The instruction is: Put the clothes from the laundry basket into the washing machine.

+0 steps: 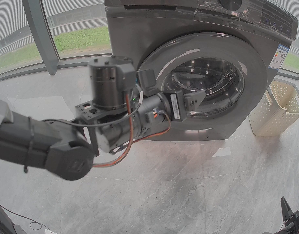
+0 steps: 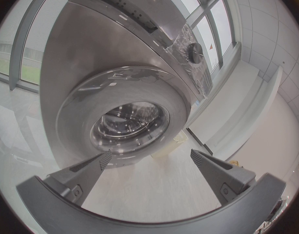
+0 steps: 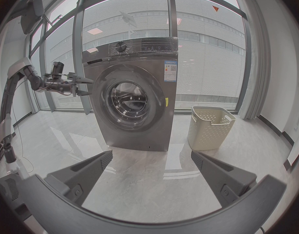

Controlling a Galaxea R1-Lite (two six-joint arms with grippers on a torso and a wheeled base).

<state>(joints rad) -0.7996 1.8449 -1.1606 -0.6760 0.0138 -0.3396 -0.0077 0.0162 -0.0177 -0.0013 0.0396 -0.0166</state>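
My left gripper [image 2: 150, 152] hangs spread and empty just before the shut door [image 2: 123, 91]. Well back, my right gripper [image 3: 151, 153] is spread too, facing the basket [image 3: 210, 127] beside the washer [image 3: 136, 62]. I cannot tell what the basket holds.

We see the washing machine [image 1: 139, 33] door [image 1: 221, 46] shut across the drum [image 1: 209, 82], open floor [image 1: 188, 186] before it, laundry basket [image 1: 279, 111] top unobstructed.

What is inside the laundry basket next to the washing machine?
Inside the laundry basket, only perforated inner walls show; no clothes rise above its rim. Its near wall hides the bottom.
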